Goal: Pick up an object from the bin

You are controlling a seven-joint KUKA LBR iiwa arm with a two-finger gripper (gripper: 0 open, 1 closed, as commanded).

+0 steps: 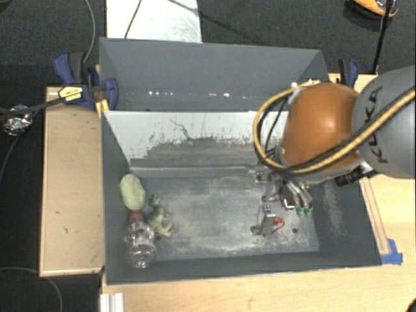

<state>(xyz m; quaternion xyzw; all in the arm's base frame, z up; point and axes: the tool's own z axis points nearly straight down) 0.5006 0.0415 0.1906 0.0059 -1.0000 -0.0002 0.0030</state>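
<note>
Gripper (265, 225): low over the floor of the bin (214, 77), right of middle, near the front wall.
Grip state: cannot tell whether released or clenched.
Red speck (278, 224): just beside the gripper tip; too small to identify.
Pale green lump (132, 192): by the left wall.
Small greenish figure (160, 220): just beside the lump.
Clear bottle (139, 244): front-left corner, beside the figure.
Spacing: all three well apart from the gripper.

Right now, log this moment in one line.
claw: low at right of bin floor | green lump, small green toy, clear bottle: left end, apart from claw
</note>
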